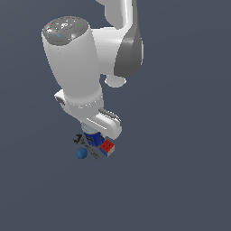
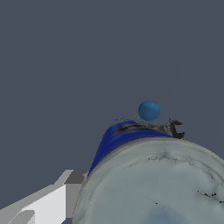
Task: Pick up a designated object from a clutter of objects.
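Looking down at this one, the arm is parked right over the little pile of stuff and its hand covers most of the action. The gripper (image 1: 92, 134) sits low on top of the blue can (image 1: 94, 138), and in the exterior view much of the can's blue side peeks out from under the white hand. Honestly can't tell whether the jaws are spread or clamped, since the fingertips are buried behind the hand from outside and barely show on the wrist cam.

On the wrist view the can (image 2: 127, 135) fills the frame, super close, with its pale silvery lid (image 2: 153, 188) taking up a huge chunk and the blue wall with a dark label band curving over the far edge. One white and grey finger (image 2: 52, 197) pokes in just beside the can's wall; whether it touches is not clear.

Past the can, on the far side from the jaws, sits the small blue ball (image 2: 148, 110), also visible outside (image 1: 81, 153) near the hand. The dark wrench (image 1: 90, 148) lies between the ball and the can, its head showing at the can's edge (image 2: 175, 128). The red, white and blue cube (image 1: 107, 146) sits just beside the can, off to the exterior view's right of the jaws.
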`<state>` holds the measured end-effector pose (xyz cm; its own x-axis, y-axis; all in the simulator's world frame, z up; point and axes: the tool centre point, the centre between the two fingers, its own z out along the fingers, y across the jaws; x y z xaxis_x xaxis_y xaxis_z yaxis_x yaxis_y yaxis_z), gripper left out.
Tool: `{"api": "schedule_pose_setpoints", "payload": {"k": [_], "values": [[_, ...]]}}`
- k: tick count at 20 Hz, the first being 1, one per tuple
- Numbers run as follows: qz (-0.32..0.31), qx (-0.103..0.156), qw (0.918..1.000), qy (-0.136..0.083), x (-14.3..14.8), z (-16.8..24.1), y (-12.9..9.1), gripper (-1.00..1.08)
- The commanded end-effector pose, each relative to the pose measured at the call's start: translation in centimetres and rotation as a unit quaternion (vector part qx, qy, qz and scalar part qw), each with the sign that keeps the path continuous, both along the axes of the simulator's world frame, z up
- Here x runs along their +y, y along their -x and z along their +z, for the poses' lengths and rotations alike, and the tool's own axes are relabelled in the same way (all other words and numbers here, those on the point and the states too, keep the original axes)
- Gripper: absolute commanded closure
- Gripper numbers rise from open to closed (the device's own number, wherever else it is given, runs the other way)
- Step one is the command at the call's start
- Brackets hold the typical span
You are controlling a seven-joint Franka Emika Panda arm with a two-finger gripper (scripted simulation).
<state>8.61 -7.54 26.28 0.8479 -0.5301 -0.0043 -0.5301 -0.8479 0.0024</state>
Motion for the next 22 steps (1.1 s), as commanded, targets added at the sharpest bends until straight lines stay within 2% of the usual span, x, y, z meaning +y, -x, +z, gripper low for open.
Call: {"api": "schedule_pose_setpoints", "payload": {"k": [1, 12, 17, 22], "values": [[0.000, -0.002, 1.0000, 0.001, 2.0, 2.6, 0.6, 1.08], [0.000, -0.002, 1.0000, 0.001, 9.3, 11.2, 2.5, 1.08], [0.000, -0.002, 1.0000, 0.001, 10.8, 13.1, 2.8, 1.08], [0.000, -0.002, 1.0000, 0.000, 11.2, 13.4, 2.8, 1.08]]}}
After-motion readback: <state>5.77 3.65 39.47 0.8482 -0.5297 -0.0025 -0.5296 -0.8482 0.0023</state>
